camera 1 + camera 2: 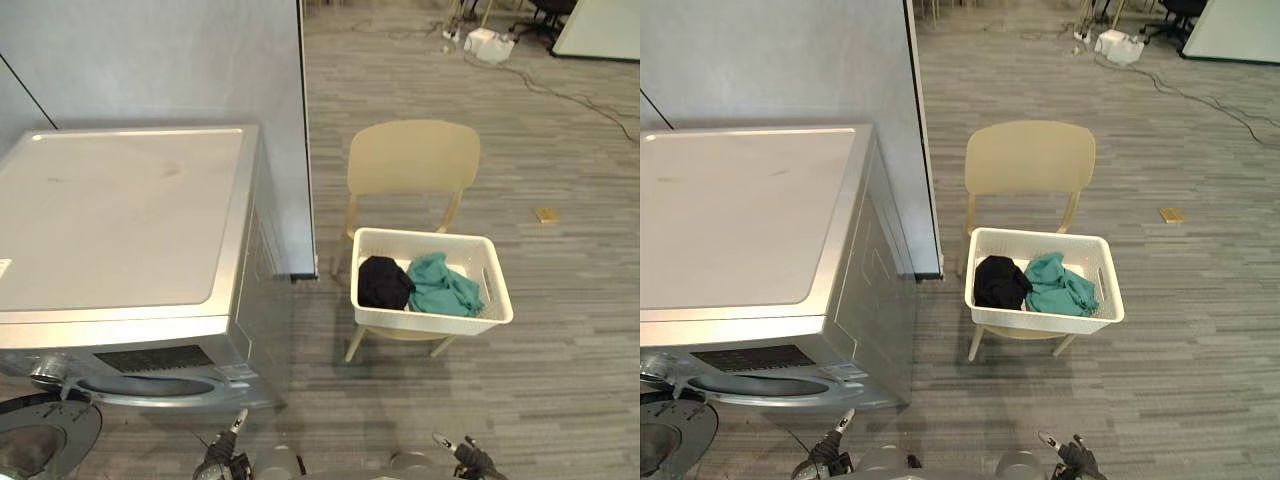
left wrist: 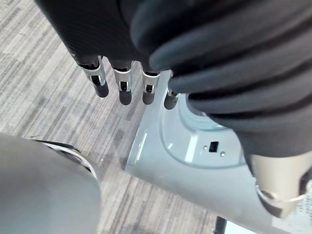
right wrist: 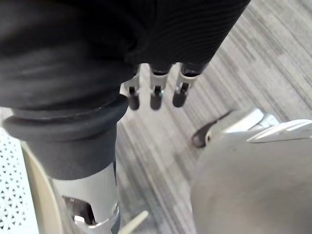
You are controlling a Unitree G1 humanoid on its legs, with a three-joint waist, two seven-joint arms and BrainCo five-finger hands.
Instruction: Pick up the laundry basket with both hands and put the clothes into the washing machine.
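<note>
A white perforated laundry basket [image 1: 430, 322] rests on the seat of a beige chair [image 1: 412, 158], right of centre. Inside it lie a black garment [image 1: 385, 283] on the left and a teal one [image 1: 442, 287] on the right. The silver washing machine [image 1: 130, 220] stands at the left, its round door [image 1: 40, 440] swung open at the lower left below the drum opening [image 1: 150, 385]. My left hand [image 2: 124, 87] hangs with straight fingers over the floor beside the machine's front [image 2: 195, 161]. My right hand [image 3: 157, 95] hangs the same way, holding nothing, with the basket's wall [image 3: 12, 195] close beside the arm.
A grey partition panel [image 1: 200, 60] rises behind the machine, its edge ending just left of the chair. A white box [image 1: 488, 45] and cables lie on the floor at the far back, and a small yellow object [image 1: 545, 214] lies right of the chair.
</note>
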